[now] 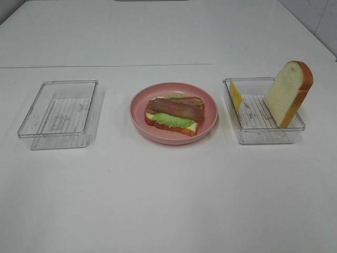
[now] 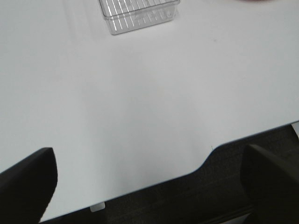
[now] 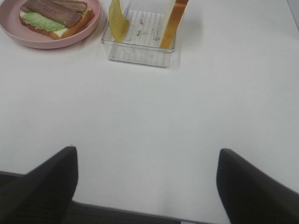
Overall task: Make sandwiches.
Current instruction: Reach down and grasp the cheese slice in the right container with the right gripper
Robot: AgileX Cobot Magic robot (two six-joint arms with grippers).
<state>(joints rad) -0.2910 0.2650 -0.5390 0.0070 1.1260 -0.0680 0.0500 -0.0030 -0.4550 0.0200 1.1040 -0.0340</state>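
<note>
A partial sandwich (image 1: 175, 114) lies on the round pink plate (image 1: 139, 100): a bread slice, green lettuce (image 1: 174, 120) and brown bacon strips (image 1: 175, 107) on top. It also shows in the right wrist view (image 3: 55, 17). A second bread slice (image 1: 288, 93) leans upright in the right clear tray (image 1: 263, 134), with a yellow cheese square (image 1: 235, 95) at its other end. Both also show in the right wrist view, the bread (image 3: 173, 21) and the cheese (image 3: 117, 21). My left gripper (image 2: 149, 182) and right gripper (image 3: 147, 184) are open and empty above the table's near edge, out of the high view.
An empty clear tray (image 1: 60, 113) stands left of the plate; its corner shows in the left wrist view (image 2: 138, 14). The white table's near edge (image 2: 205, 161) runs under the left gripper. A table seam crosses behind the trays.
</note>
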